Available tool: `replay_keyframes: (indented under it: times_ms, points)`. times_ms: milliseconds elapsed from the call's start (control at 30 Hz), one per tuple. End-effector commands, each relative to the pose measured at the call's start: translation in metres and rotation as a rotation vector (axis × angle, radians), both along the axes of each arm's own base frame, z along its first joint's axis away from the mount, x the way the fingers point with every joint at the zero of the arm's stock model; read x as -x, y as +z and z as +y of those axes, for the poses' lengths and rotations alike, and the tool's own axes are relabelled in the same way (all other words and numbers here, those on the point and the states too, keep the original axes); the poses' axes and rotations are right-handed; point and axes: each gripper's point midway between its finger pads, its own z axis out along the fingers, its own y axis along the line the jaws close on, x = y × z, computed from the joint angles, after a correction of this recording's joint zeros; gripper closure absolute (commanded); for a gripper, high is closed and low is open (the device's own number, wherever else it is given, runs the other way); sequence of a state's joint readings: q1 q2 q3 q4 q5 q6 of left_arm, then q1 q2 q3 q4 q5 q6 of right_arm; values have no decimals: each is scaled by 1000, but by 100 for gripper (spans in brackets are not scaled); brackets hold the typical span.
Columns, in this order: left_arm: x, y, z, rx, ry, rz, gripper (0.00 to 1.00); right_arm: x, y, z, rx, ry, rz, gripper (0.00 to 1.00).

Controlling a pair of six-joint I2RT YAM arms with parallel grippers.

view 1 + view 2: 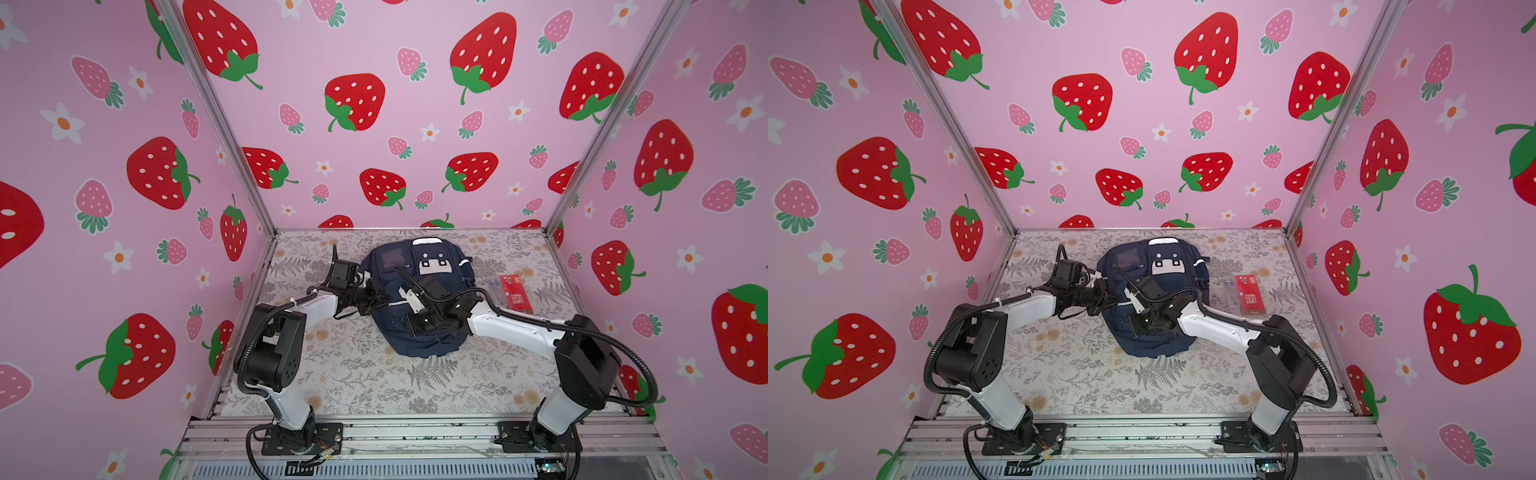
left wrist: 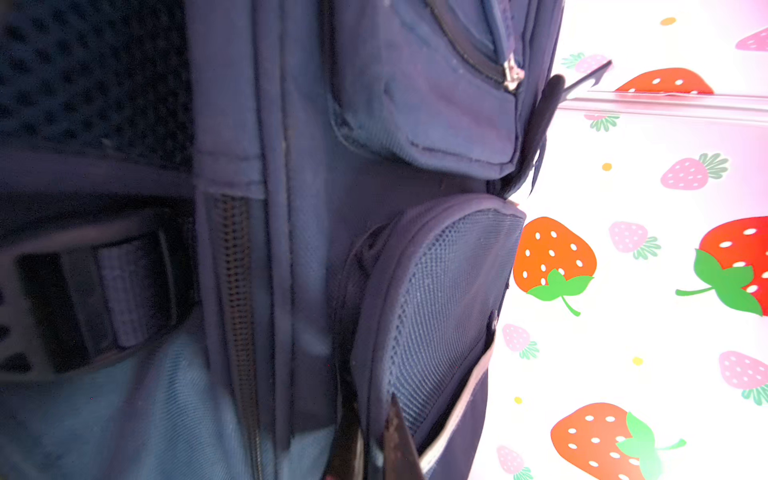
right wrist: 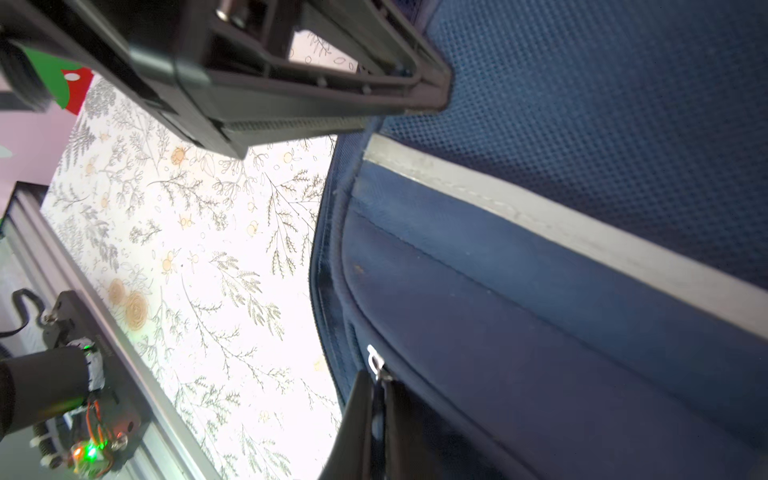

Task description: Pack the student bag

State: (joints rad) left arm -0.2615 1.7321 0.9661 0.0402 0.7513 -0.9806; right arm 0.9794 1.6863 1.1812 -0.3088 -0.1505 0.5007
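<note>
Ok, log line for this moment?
bag: flat on table, front up | left gripper: shut, at side pocket | right gripper: shut on zip pull | red box: on table, outside bag

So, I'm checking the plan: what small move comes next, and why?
Probably the right tool should draw the zip pull along its track to open the bag. It is shut on the pull, the left tool seems to pinch the bag's side, and the red box lies outside.

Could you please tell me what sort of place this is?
Probably a robot test booth: strawberry-print panels in an aluminium frame wall in a floral-covered table, with a left arm and a right arm bolted to its front rail.
</note>
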Motion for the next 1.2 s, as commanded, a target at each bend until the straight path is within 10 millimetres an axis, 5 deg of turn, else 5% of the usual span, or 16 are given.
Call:
replay_keyframes:
  times_ms: [0,167,433,733,1033,1167]
  points:
    - [-6,30,-11,74,-16,-106,100,11,19,38,-75,36,-10,100]
    - [-4,33,-12,87,-4,-116,100,11,25,76,-88,43,-17,100]
    - [3,37,-20,89,-27,-133,100,-18,31,103,-95,-70,-32,100]
    - [5,44,-19,95,-21,-149,100,-21,50,102,-195,-160,-31,100]
    - [10,44,-22,105,-24,-142,100,-17,32,121,-214,-168,21,100]
    - [11,45,-24,102,-30,-150,100,-19,26,116,-182,-182,9,88]
